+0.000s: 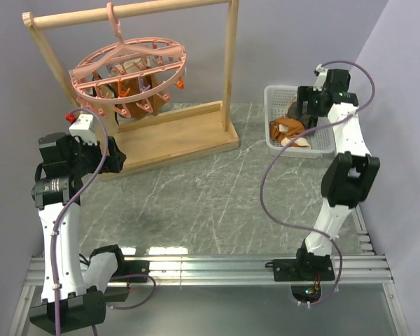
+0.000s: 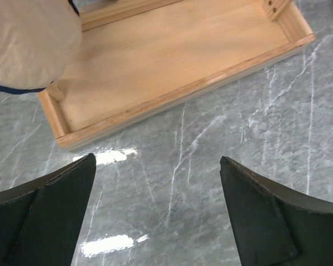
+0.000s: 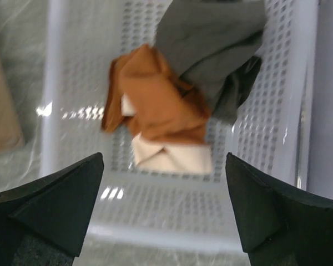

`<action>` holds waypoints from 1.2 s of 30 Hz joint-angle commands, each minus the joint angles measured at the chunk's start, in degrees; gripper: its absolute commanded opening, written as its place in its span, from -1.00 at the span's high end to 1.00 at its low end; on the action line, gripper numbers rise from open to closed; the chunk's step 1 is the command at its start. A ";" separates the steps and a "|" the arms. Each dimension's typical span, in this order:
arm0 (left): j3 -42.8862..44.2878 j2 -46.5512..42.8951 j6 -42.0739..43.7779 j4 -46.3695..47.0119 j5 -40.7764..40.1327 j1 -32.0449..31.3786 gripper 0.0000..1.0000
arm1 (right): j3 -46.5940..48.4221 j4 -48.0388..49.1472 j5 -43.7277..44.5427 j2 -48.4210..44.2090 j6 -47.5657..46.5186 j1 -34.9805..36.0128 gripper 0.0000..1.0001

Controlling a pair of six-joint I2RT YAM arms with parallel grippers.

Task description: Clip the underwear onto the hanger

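Observation:
The dark brown-grey underwear (image 3: 211, 44) lies crumpled in the white basket (image 3: 299, 111), partly over an orange-and-cream garment (image 3: 161, 111). My right gripper (image 3: 164, 158) is open and empty, hovering above the basket's near wall; it also shows in the top view (image 1: 302, 112). The salmon-pink round hanger (image 1: 129, 70) hangs by its hook from the wooden rack, with orange and cream garments clipped under it. My left gripper (image 2: 157, 160) is open and empty above the marble table, just in front of the rack's base; it also shows in the top view (image 1: 115, 155).
The wooden frame rack (image 1: 175, 133) stands at the back left, and its tray-like base (image 2: 172, 61) lies just ahead of my left fingers. A pale cloth (image 2: 28, 44) hangs into the left wrist view. The basket (image 1: 322, 148) sits back right near the wall.

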 commanded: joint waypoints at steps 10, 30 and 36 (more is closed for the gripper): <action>-2.08 -0.79 -0.22 0.03 -0.52 -0.71 -0.99 | 20.21 15.08 5.05 23.08 7.61 -2.63 -0.82; -2.08 -3.16 1.19 -2.35 -2.98 -0.71 -0.99 | 21.01 22.21 3.74 21.25 7.70 -2.18 1.00; -2.08 -4.48 0.57 -1.64 -1.84 -0.71 -0.99 | 14.96 24.49 1.28 12.20 13.50 -2.54 1.00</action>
